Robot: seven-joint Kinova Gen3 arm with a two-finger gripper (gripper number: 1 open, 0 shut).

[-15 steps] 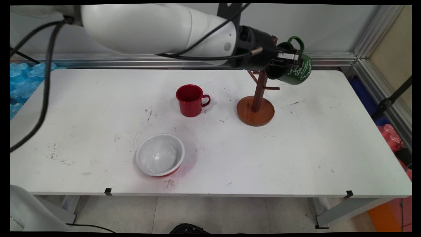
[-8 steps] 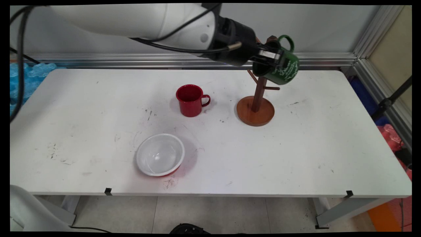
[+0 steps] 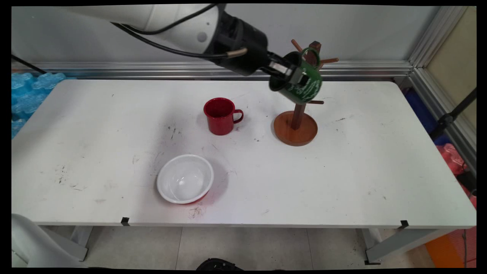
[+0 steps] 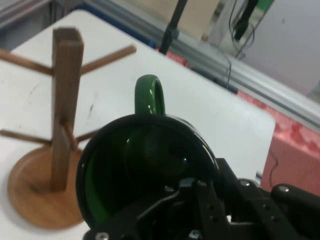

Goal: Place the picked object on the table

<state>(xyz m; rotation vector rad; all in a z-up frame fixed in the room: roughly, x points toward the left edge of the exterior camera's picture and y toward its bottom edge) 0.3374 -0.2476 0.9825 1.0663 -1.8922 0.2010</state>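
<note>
High table-wide view; close tool-mounted view; shared mug tree [image 3: 297,114] [image 4: 59,140]

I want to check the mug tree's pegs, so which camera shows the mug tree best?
The hand view: the mug tree stands close, with post, pegs and base unobstructed beside the green mug. In the main view the held mug and gripper cover its middle, leaving only top pegs, a lower right peg, the post's bottom and the base.
</note>
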